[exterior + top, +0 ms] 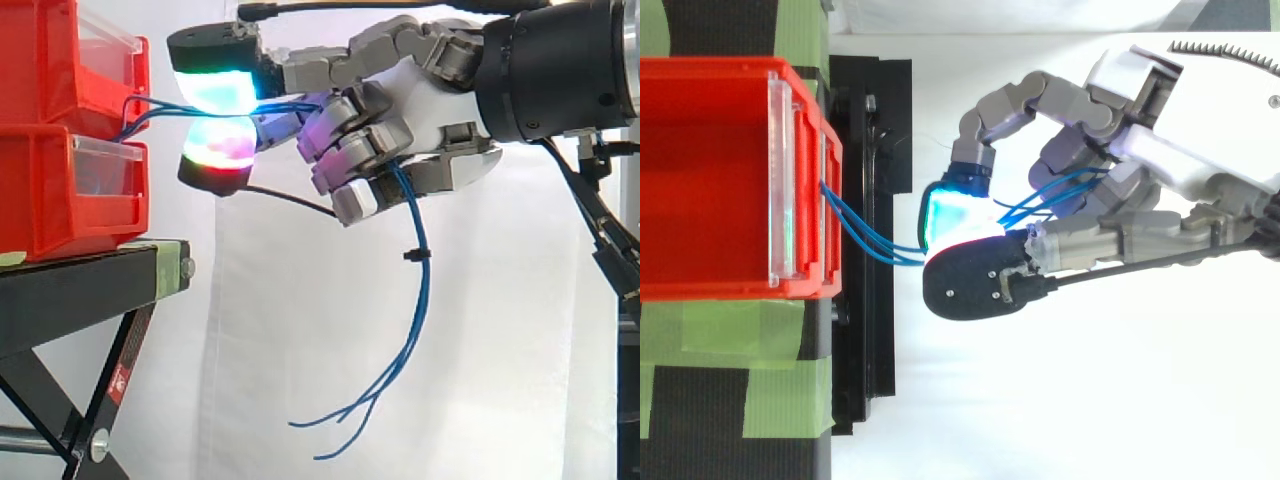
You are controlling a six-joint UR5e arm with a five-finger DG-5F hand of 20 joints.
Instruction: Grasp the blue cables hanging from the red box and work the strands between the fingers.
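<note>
Thin blue cables [422, 300] leave the front of the lower red box, run level, then droop in a curve. A black tie [417, 256] binds them; their ends splay.

Lab (white curtain [280, 320], red bins [55, 190])

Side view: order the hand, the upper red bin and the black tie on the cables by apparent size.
1. The hand, pinching the cables: largest.
2. The upper bin: smaller as shown, but cut off by the frame edge, so unsure.
3. The tie: smallest by far.
</note>
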